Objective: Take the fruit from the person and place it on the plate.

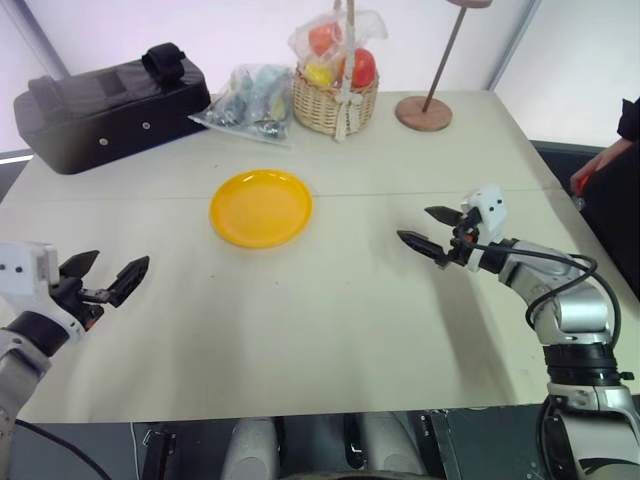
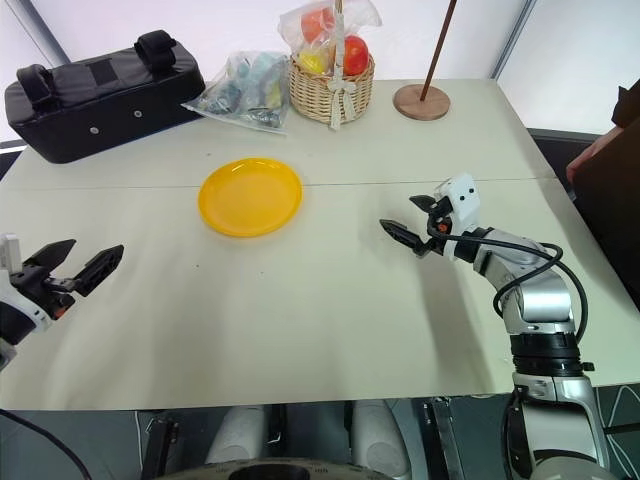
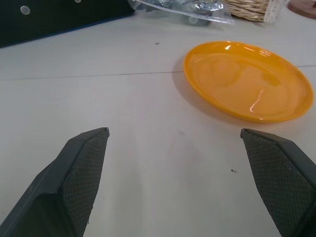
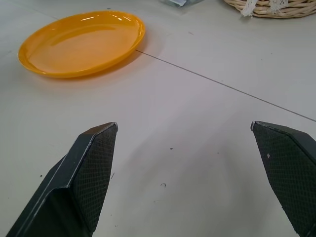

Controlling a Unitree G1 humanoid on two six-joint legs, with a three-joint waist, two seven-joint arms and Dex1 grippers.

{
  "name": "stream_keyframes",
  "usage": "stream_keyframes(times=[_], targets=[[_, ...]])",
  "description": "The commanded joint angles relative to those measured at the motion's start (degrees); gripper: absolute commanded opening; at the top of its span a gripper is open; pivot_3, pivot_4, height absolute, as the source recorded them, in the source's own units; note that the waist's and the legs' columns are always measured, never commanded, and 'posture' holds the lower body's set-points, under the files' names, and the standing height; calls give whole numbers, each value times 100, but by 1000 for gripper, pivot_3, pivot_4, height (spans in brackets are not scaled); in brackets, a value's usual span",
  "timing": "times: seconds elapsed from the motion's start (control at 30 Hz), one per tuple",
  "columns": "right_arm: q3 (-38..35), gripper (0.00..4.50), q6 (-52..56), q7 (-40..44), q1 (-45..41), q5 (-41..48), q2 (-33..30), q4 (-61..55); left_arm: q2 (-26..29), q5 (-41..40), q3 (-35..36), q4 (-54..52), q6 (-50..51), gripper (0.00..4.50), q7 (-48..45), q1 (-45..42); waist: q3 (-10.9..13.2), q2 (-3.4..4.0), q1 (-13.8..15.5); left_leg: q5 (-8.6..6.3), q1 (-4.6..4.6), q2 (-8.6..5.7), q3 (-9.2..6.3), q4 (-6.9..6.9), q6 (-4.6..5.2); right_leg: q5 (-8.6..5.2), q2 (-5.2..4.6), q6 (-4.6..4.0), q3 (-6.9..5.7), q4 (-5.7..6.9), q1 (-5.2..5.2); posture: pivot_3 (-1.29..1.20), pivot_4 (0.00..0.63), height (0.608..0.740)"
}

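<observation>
Fruit for the task: a small orange-red bit showed in the person's hand at the bench's far right edge, too small to tell more; black sleeve above it. The plate sat bare on the bench, roughly centre, nearer the far side. Left hand hovered low over the near-left part of the bench, forearm coming in from the left edge, fingers spread wide apart, nothing between them, pointing toward the bench's middle, about level. Right hand was out over the right half of the bench, elbow bent, forearm rising from the near-right corner, wrist turned so the fingers aimed inward toward the plate side; fingers wide apart, holding nothing. Both hands were well apart from the plate and from each other. In the left wrist view the fingertips framed bare bench, with the plate ahead. Along the far edge: black case at left, clear plastic bag, wicker basket with wrapped fruits, round wooden stand base with its pole.
</observation>
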Motion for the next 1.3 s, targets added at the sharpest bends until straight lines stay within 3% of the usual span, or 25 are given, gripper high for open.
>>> stream_keyframes(times=[0.03,1.3], targets=[[-85,4419,-11,6,-28,131,7,-262,15,-2,-9,-127,-106,4500,28,-78,0,0,1,0,0,0,0,0,0,0,0,0,0,0,0,0,150,740],[-10,4419,-95,-158,-71,47,152,-235,-39,283,-316,177,-351,4500,-32,-396,0,0,0,0,0,0,1,0,0,1,1,1,0,0,0,0,150,740]])
